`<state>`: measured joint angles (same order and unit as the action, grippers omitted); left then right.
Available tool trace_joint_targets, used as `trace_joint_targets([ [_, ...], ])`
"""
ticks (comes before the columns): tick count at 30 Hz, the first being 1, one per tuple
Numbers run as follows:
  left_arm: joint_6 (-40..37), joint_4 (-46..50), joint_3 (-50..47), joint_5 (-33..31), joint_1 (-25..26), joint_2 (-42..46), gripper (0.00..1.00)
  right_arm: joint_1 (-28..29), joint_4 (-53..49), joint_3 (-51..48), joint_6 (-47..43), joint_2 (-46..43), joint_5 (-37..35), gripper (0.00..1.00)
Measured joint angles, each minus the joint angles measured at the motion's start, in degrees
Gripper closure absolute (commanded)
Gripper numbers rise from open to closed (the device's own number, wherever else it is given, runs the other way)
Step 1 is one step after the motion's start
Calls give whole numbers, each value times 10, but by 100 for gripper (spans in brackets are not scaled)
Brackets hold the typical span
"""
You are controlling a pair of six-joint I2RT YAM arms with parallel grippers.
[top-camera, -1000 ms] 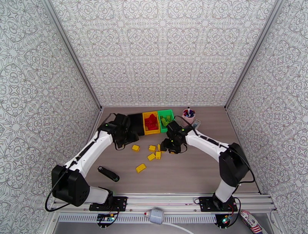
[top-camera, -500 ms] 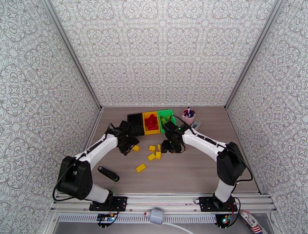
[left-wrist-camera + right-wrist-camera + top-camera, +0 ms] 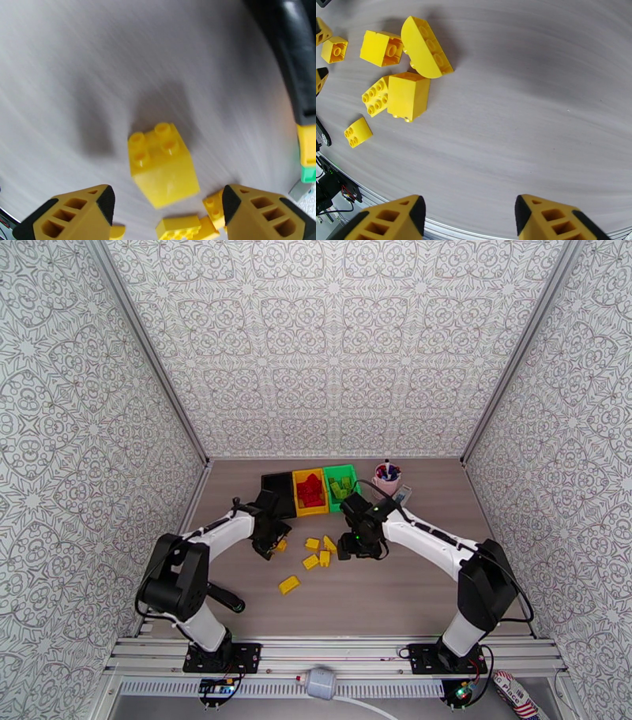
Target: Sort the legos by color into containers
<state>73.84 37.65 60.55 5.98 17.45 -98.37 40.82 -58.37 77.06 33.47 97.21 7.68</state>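
Left arm [image 3: 229,528] advanced to glossy yellow four-stud lego [image 3: 162,165].

Looks like a robotics lab test cell: boxed in by patterned wall panels [image 3: 332,350] on aluminium posts [image 3: 156,358], wood-grain tabletop [image 3: 395,595], extrusion rail [image 3: 332,652] bolting down two robot arms [image 3: 426,536], bare circuit board [image 3: 215,690] and loose cable [image 3: 355,706] in front.

Left hand [image 3: 168,201] and right hand [image 3: 470,211] both point downward, jaws spread apart, gripping nothing
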Motion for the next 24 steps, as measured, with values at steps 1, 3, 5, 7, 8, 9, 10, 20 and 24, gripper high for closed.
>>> trace_joint_targets([
  [1,2,-3,1,0,0,-7,29,0,0,0,-1,0,0,35],
  [3,6,-9,1,0,-1,-19,34,0,0,0,-2,0,0,36],
  [5,9,-10,2,-1,-2,-27,40,0,0,0,-4,0,0,36],
  [7,10,-10,4,0,-4,-28,47,0,0,0,-5,0,0,36],
  [8,10,-12,5,0,-4,-28,51,0,0,0,-5,0,0,36],
  [9,10,-13,5,0,-4,-28,54,0,0,0,-5,0,0,36],
  [10,10,-13,5,0,-4,-28,58,0,0,0,-5,1,0,37],
  [20,-12,16,2,-33,-1,83,68,0,2,18,-5,30,0,38],
  [24,-53,46,49,-40,-19,109,66,0,3,34,-5,32,0,38],
])
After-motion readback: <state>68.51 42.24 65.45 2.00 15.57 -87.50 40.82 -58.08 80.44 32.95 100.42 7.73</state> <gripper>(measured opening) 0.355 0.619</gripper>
